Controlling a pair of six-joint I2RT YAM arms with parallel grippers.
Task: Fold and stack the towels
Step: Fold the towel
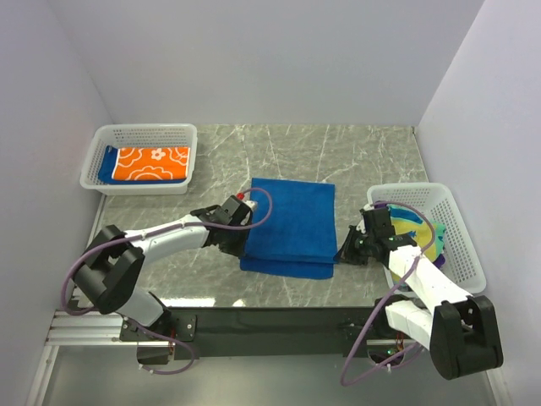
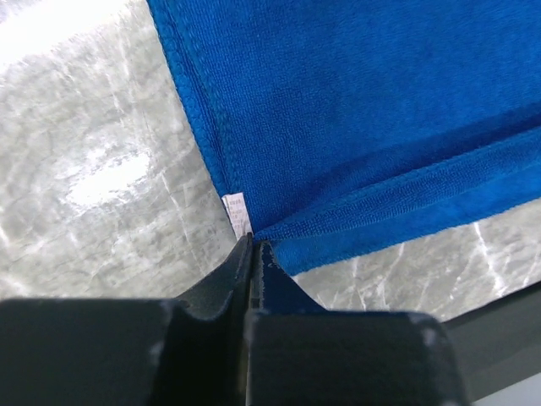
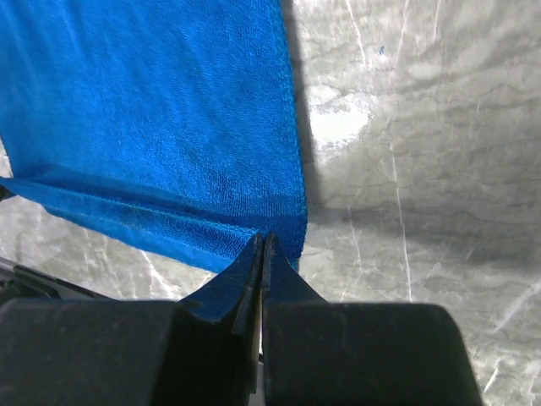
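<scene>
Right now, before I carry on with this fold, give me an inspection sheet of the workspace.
Surface: grey marbled table, no spills seen.
Job's things: blue towel flat at centre, near edge doubled over; orange flowered towel on a blue cloth in the left basket; yellow and teal towels bunched in the right basket.
Clutter: nothing seen.
Grippers: left gripper shut on the blue towel's near left corner; right gripper shut on its near right corner.
Cables: purple cables loop off both arms; the left one hangs over the towel's left edge.
Surroundings: plain white walls on three sides.
</scene>
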